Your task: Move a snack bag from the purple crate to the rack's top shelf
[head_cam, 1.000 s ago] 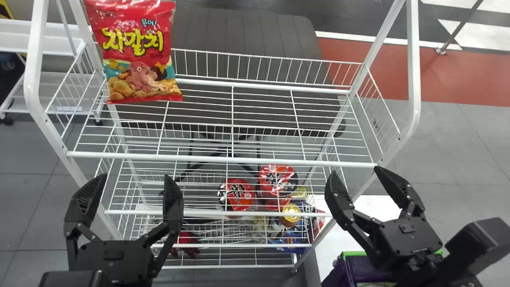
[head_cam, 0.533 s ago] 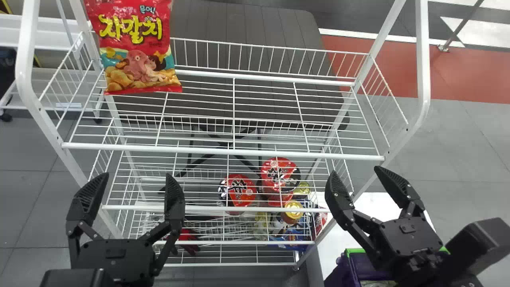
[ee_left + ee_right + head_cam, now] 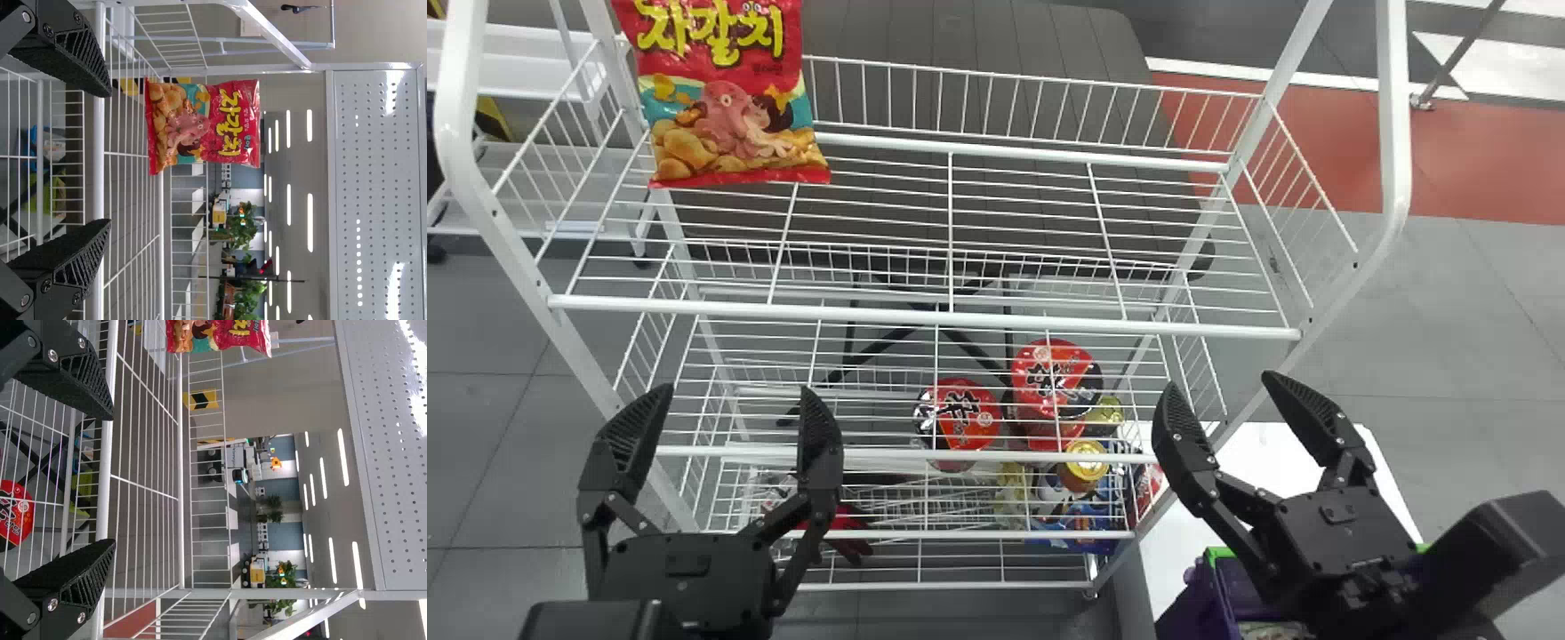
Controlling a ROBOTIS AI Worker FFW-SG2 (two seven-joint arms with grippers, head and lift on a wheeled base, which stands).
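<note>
Grey floor (image 3: 1449, 338), reddish floor strip (image 3: 1494, 178) off to the right, dark table (image 3: 978, 53) behind the white wire rack (image 3: 1394, 133). Wrist views also catch plants (image 3: 243, 223) and a perforated panel (image 3: 373, 200).

Snack bag (image 3: 725, 107): upright on the top shelf (image 3: 950, 231), left end, toward the rear rail. Red pack, octopus print, bottom edge down on the wires.

Left claw (image 3: 738, 396): fingers spread, at the rack's front left, apart from the bag. Right claw (image 3: 1223, 384): also spread, front right.

Purple crate (image 3: 1183, 613) sits low right on the white counter (image 3: 1249, 455), partly hidden by the right arm; contents too covered to identify.

Lower down, through the wires: two red-lidded tubs (image 3: 960, 418), gold-topped cans (image 3: 1085, 462) just beside, plus a red-and-black item (image 3: 847, 523) farther left. Exact shelf for these: can't tell.
</note>
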